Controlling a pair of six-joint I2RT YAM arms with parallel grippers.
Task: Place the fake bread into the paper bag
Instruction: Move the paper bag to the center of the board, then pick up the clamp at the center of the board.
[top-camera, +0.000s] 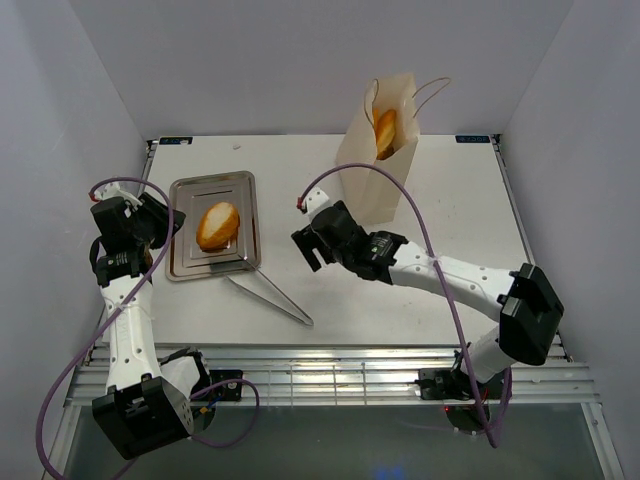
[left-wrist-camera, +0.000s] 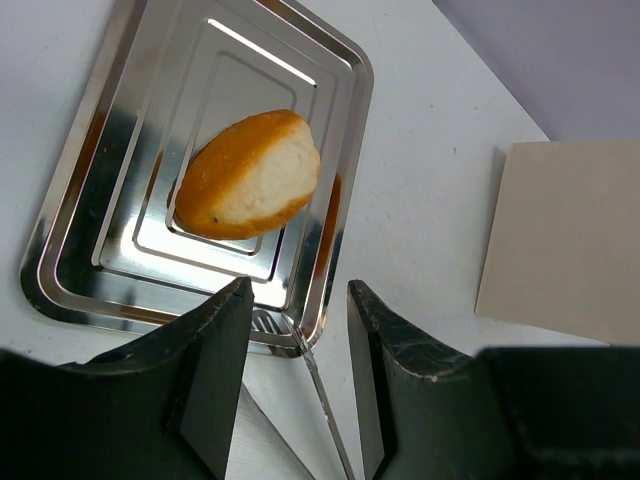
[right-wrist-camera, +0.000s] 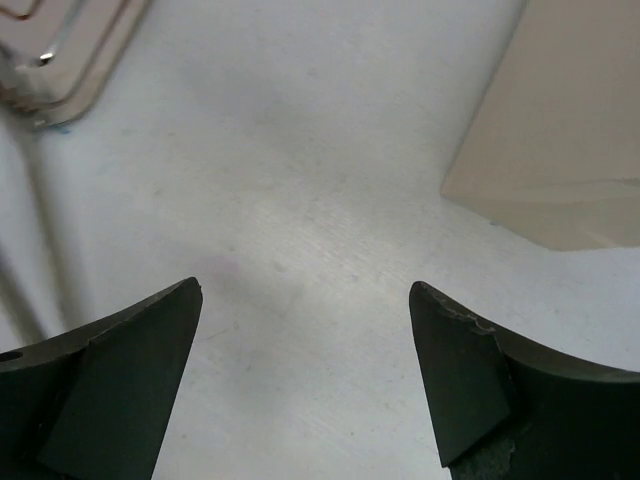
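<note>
One fake bread roll (top-camera: 218, 226), golden with a pale top, lies in the steel tray (top-camera: 182, 258); it also shows in the left wrist view (left-wrist-camera: 250, 175). Another bread piece (top-camera: 385, 133) stands inside the upright cream paper bag (top-camera: 372, 190), visible through its open top. My left gripper (top-camera: 170, 222) is open and empty at the tray's left edge; in its wrist view the gripper (left-wrist-camera: 298, 300) hovers over the tray's near corner. My right gripper (top-camera: 308, 247) is open and empty, well above bare table between tray and bag; in its own view (right-wrist-camera: 303, 292) only table lies between the fingers.
Silver tongs (top-camera: 270, 293) lie on the table just in front of the tray, their tip against its corner (left-wrist-camera: 322, 395). The bag's side (right-wrist-camera: 560, 130) is to the right of my right gripper, and the tray's corner (right-wrist-camera: 60, 70) is to its left. Grey walls enclose the table.
</note>
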